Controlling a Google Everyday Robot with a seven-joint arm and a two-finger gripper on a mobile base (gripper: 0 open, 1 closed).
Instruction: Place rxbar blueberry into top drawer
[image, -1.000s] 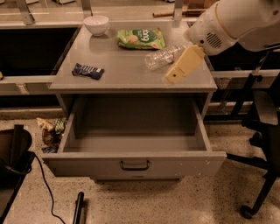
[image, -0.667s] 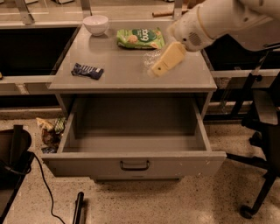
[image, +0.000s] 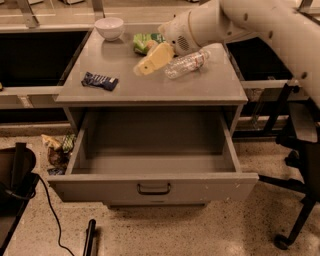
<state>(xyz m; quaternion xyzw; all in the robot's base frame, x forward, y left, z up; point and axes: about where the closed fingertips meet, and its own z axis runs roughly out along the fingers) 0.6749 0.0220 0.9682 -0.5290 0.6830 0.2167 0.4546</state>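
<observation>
The rxbar blueberry (image: 100, 81), a small dark blue wrapper with white lettering, lies flat on the left part of the grey cabinet top (image: 150, 90). The top drawer (image: 154, 186) is pulled fully open below it and is empty; its dark bar handle sits at the front centre. My gripper (image: 142, 66) with pale yellow fingers hangs over the middle of the cabinet top, to the right of the bar and a little behind it, not touching it. It holds nothing.
A clear plastic bottle (image: 186, 63) lies on its side right of the gripper. A green snack bag (image: 145, 41) and a white bowl (image: 109, 27) sit at the back. An office chair (image: 300, 150) stands at the right. Litter (image: 56, 147) lies on the floor left.
My arm and gripper have swung left across the cabinet top, from the right edge to the middle, closer to the blue bar. The objects have not moved.
</observation>
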